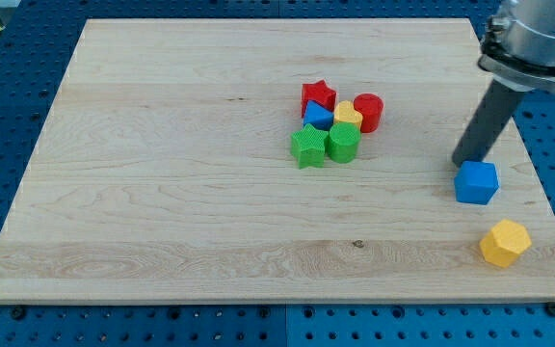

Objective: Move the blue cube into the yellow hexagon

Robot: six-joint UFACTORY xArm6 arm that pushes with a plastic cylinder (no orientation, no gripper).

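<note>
The blue cube (476,182) sits on the wooden board near the view's right edge. The yellow hexagon (504,242) lies below and slightly right of it, close to the board's bottom right corner, with a small gap between them. My tip (462,162) is at the end of the dark rod, touching or almost touching the cube's upper left corner.
A cluster of blocks sits at the board's centre: a red star (318,95), a red cylinder (368,112), a blue triangle (317,115), a yellow heart (348,116), a green star (307,146) and a green cylinder (342,142). The board's right edge (538,183) is near the cube.
</note>
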